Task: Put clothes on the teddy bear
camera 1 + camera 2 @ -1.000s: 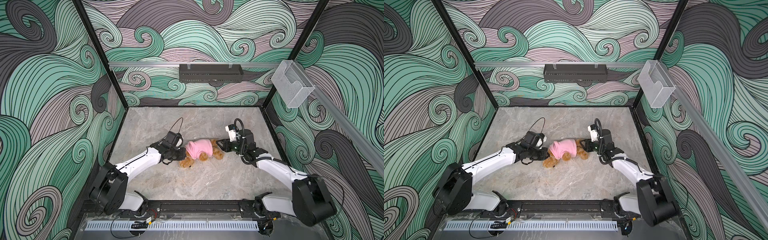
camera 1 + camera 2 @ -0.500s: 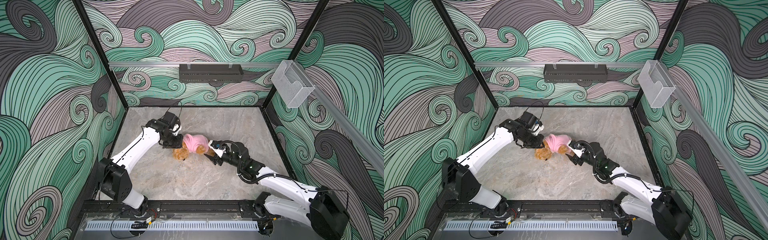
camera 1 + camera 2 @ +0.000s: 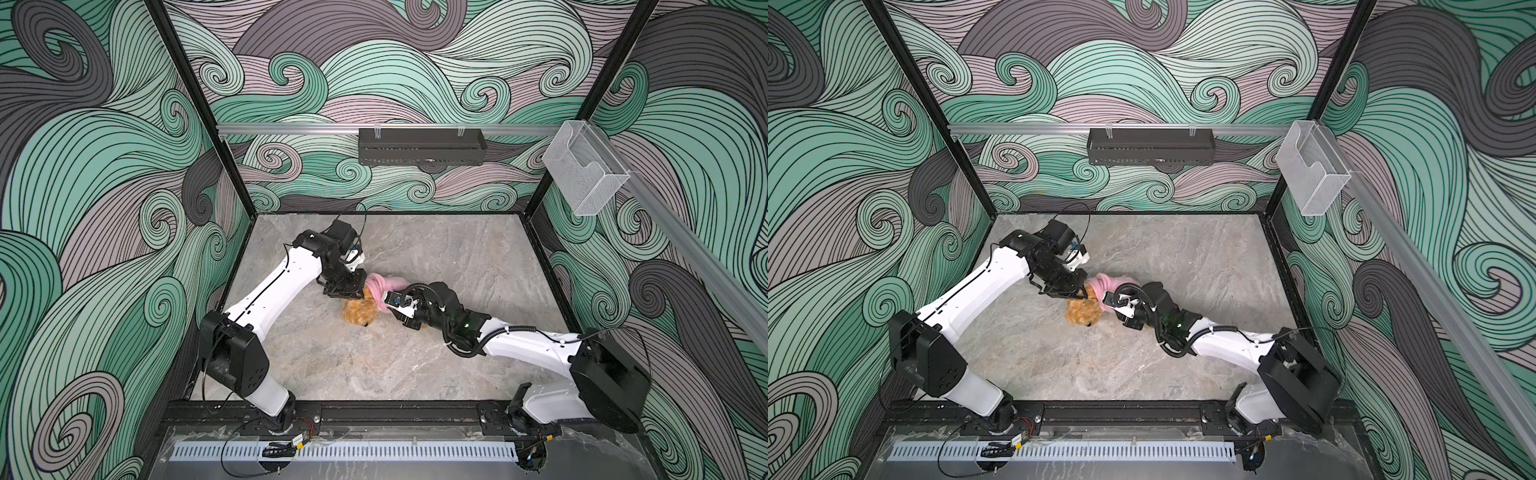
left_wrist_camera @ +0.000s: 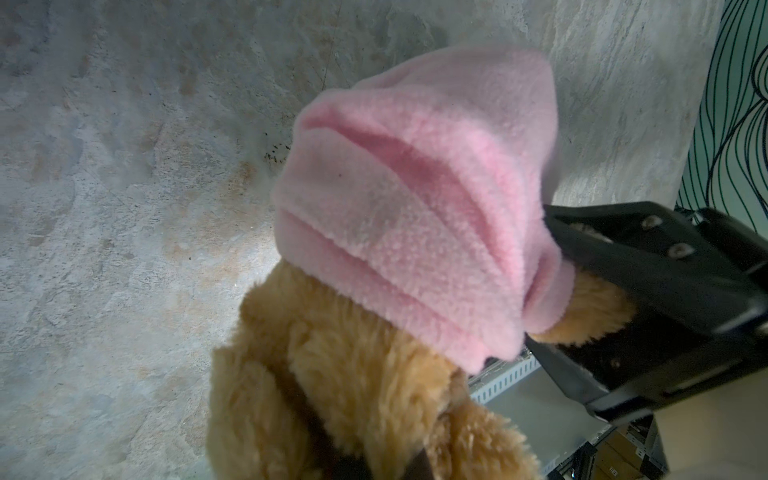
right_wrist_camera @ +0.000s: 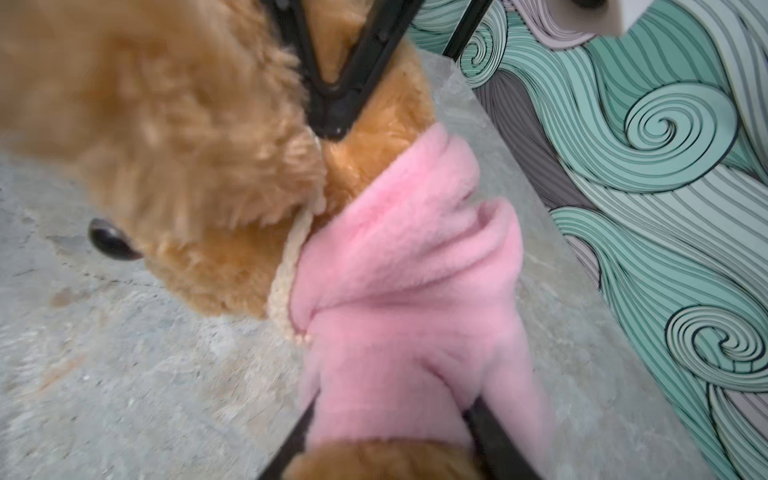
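The teddy bear [image 3: 358, 312] [image 3: 1082, 314] is held between both grippers near the table's middle, its golden-brown head toward the front. A pink fleece garment [image 3: 384, 283] [image 5: 395, 291] covers its body. My left gripper [image 3: 356, 294] [image 4: 382, 469] is shut on the fur at the back of the bear's head [image 4: 353, 395]. In the right wrist view its black fingertips [image 5: 332, 104] pinch that fur. My right gripper [image 3: 380, 305] [image 5: 386, 436] is closed round the garment's lower end and a brown limb, one finger [image 5: 486, 432] on each side. The bear's legs are hidden.
The grey marble table [image 3: 457, 257] is bounded by black frame posts and patterned walls. A black tray [image 3: 422, 146] hangs on the back rail. A wire-mesh basket hangs on the right wall. A slotted cable duct [image 3: 340, 451] runs along the front.
The left gripper lifted the bear's head. The right arm swung round to the near side, opened wide, then closed on the bear's clothed lower body.
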Available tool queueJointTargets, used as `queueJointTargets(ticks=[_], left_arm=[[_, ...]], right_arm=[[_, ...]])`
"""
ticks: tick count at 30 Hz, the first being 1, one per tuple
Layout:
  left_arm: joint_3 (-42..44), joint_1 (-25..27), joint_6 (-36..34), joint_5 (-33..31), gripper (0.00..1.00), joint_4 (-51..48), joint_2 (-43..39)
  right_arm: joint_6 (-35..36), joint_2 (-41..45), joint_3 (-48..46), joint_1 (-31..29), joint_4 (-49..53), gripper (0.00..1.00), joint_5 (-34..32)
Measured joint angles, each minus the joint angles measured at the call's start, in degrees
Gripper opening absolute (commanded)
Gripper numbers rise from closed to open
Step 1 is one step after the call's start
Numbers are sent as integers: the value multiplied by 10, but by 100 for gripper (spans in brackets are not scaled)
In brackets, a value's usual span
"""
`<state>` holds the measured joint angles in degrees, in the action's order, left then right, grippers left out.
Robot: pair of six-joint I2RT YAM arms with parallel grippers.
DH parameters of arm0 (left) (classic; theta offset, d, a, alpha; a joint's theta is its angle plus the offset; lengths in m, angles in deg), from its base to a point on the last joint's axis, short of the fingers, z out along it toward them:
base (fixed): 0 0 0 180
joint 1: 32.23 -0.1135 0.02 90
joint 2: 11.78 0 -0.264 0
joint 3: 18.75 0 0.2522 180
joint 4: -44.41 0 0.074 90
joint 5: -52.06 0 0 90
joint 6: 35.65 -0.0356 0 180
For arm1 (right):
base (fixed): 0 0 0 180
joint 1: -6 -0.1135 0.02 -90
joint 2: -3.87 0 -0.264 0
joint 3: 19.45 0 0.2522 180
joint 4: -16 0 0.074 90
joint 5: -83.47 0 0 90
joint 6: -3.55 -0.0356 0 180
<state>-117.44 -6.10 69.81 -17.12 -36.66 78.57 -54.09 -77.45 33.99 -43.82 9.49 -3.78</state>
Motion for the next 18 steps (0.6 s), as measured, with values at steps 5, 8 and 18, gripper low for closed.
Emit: queueJointTargets(ticks=[5,8,18], left_arm=[[-41,-5,-13,-39,50,-12,8],[-86,-13,-15,-105,55,-17,9],[-63,-62,-18,-295,80,155,-144]], right_arm=[[-51,-2,2,0,4,13,-1],[-106,6,2,0,21,11,16],[-448,8,35,19,11,9,175]])
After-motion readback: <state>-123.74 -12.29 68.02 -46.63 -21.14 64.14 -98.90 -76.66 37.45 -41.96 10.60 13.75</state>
